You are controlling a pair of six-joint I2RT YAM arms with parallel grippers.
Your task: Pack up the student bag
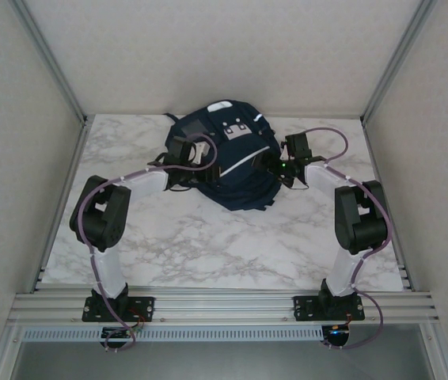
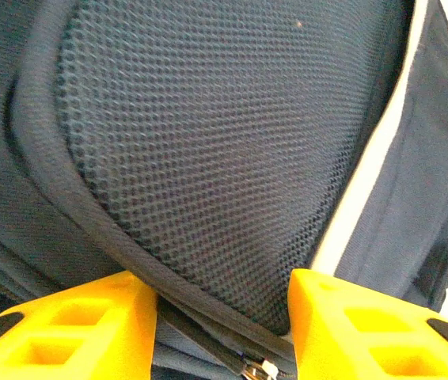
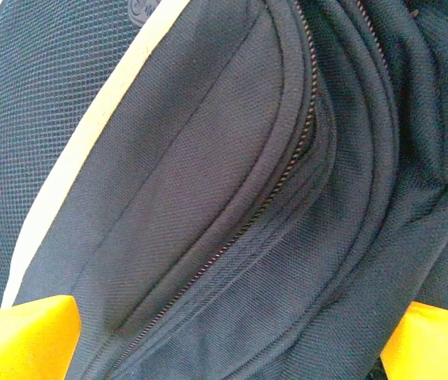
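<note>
No word, brand, number or sign can be read anywhere in these views. The large dark navy fabric backpack (image 1: 240,186) carries a white patch (image 1: 237,129) near its top. The patch bears a few small dark marks, too small in the top view to make out as letters or figures. Beside it sits a grey square patch (image 1: 199,127), and whether anything is printed on it cannot be told. In the right wrist view a raised emblem (image 3: 143,8) on the mesh is cut off by the upper edge and is unreadable.
</note>
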